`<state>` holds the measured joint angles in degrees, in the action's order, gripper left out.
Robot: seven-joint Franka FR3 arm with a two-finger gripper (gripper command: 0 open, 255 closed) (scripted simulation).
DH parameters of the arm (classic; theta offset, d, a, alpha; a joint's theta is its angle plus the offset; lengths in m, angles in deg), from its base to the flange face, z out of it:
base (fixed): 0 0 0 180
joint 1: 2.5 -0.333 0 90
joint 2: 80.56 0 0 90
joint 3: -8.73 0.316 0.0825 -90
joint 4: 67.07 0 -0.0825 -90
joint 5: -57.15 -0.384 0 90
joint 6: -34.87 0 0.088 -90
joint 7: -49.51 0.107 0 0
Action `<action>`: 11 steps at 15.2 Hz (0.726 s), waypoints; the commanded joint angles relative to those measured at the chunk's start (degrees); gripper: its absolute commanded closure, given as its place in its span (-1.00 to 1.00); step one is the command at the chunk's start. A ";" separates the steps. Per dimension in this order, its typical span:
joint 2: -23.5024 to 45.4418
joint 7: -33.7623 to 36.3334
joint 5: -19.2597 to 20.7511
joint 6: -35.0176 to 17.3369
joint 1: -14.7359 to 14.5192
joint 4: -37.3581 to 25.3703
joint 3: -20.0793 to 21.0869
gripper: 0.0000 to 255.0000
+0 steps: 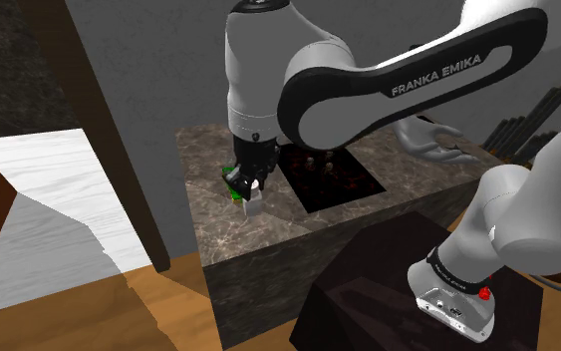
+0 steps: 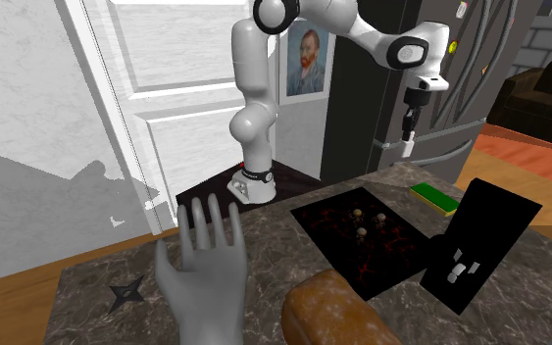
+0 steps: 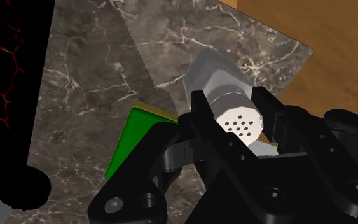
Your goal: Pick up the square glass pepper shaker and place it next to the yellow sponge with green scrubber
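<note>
Between the fingers (image 3: pixel 200 112), pepper shaker (image 3: pixel 236 119) hangs upright.

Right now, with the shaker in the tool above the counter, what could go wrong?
1. The tool clasps the pepper shaker at its perforated cap end, well above the marble counter in the second exterior view. Releasing from there could topple it.
2. The sponge lies close beside the shaker. Landing partly on it would leave the shaker tilted.
3. The counter's edge and the wooden floor are close, so an overshoot could drop it off.
</note>
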<state>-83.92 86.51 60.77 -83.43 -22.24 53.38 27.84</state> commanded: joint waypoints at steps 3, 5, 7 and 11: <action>1.15 0.62 0.55 -3.13 -0.04 2.06 0.12 1.00; 1.79 0.93 0.88 -4.62 -0.05 2.96 0.15 1.00; 2.49 1.26 1.23 -6.11 -0.05 3.80 0.18 1.00; 4.03 2.00 2.06 -9.07 -0.07 5.35 0.20 1.00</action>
<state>-80.26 88.29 62.62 -91.74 -22.29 58.33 28.02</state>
